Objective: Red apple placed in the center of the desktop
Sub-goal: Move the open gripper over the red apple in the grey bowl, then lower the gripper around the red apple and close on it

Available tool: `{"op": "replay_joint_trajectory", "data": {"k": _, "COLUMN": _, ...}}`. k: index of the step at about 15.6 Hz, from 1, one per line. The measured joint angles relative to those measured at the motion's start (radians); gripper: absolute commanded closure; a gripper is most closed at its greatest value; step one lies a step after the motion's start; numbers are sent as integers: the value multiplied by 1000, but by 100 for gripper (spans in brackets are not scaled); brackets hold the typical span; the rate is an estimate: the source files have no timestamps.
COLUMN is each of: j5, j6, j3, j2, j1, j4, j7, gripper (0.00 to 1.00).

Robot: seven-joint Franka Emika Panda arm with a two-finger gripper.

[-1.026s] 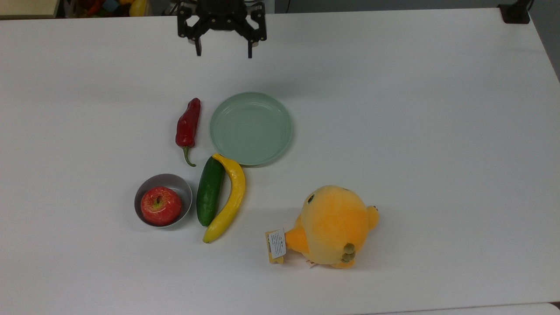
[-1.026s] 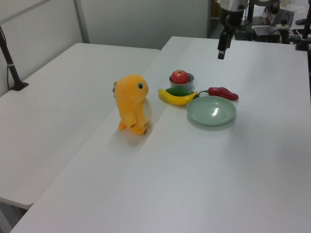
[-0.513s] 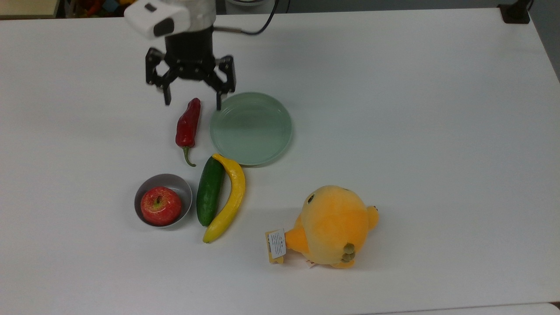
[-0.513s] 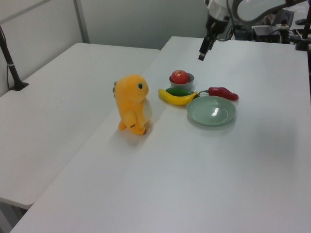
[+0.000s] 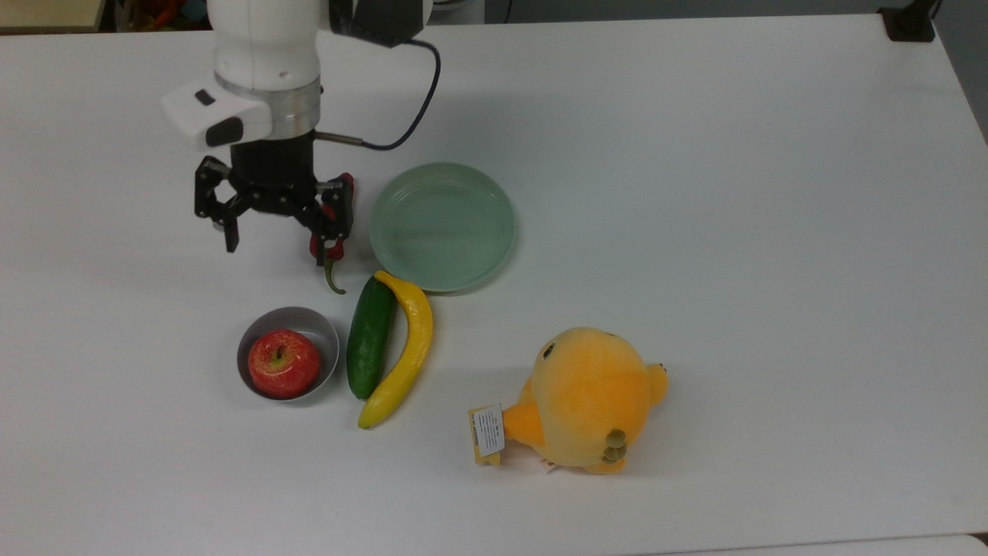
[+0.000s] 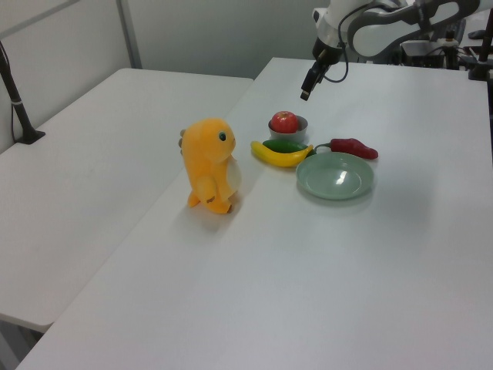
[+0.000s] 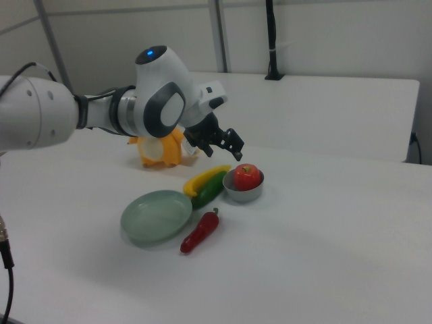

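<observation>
The red apple (image 5: 283, 363) (image 6: 284, 121) (image 7: 246, 175) sits stem up in a small grey bowl (image 5: 328, 328) on the white desktop (image 5: 695, 193). My gripper (image 5: 277, 251) (image 6: 306, 92) (image 7: 226, 152) hangs open and empty in the air, above the table. In the top view it is above the bowl, toward the top view's top, and the finger on the image's right overlaps a red chili pepper (image 7: 200, 231). In the right view it hovers just left of the apple, higher than it.
A pale-green plate (image 5: 441, 225) lies right of the chili in the top view. A cucumber (image 5: 370, 336) and a yellow banana (image 5: 409, 347) lie beside the bowl. An orange plush toy (image 5: 587, 398) stands lower right.
The arm has come from the table's far edge toward the bowl, down and to the top view's left. The gripper stayed open. No object has moved.
</observation>
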Motion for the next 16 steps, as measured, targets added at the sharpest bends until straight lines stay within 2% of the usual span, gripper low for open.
{"op": "replay_joint_trajectory", "data": {"k": 6, "j5": -45, "j6": 14, "j3": 0, "j2": 135, "j1": -9, "j4": 128, "j7": -7, "gripper": 0}}
{"op": "replay_joint_trajectory", "data": {"k": 10, "j5": -45, "j6": 98, "j3": 2, "j2": 182, "j1": -9, "j4": 136, "j7": -26, "gripper": 0}}
{"op": "replay_joint_trajectory", "data": {"k": 16, "j5": -46, "j6": 104, "j3": 7, "j2": 209, "j1": -9, "j4": 155, "j7": -105, "gripper": 0}}
